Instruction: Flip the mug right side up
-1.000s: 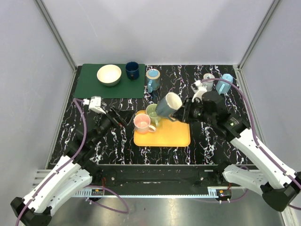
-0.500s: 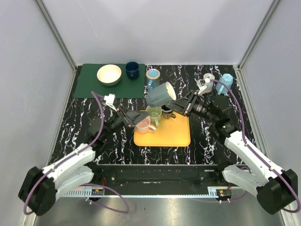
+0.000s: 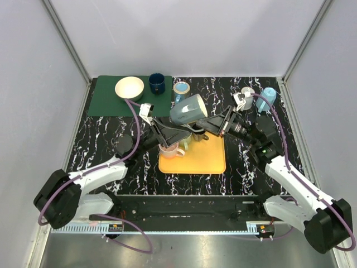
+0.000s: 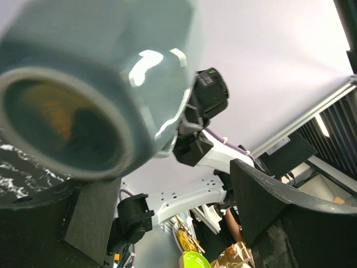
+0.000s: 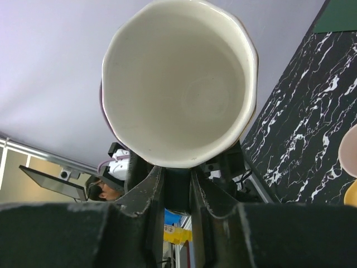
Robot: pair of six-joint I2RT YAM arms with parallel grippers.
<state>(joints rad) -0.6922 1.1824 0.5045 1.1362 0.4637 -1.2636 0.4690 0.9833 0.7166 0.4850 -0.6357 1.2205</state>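
The right gripper (image 5: 173,176) is clamped on the grey-blue glazed ceramic mug (image 3: 187,110), pinching it by its handle. The mug hangs in the air on its side. Its cream-white inside faces the right arm, and its ringed base faces the left gripper (image 3: 173,134), whose jaws are spread wide just beneath the base. Below lie the yellow plastic tray (image 3: 207,160) and a pink mug (image 3: 169,151) standing on it. Farther back, a cream bowl (image 3: 129,88) sits on a green mat (image 3: 106,101).

Gray mug (image 4: 139,61) blurred (top edge cropped) close-up.
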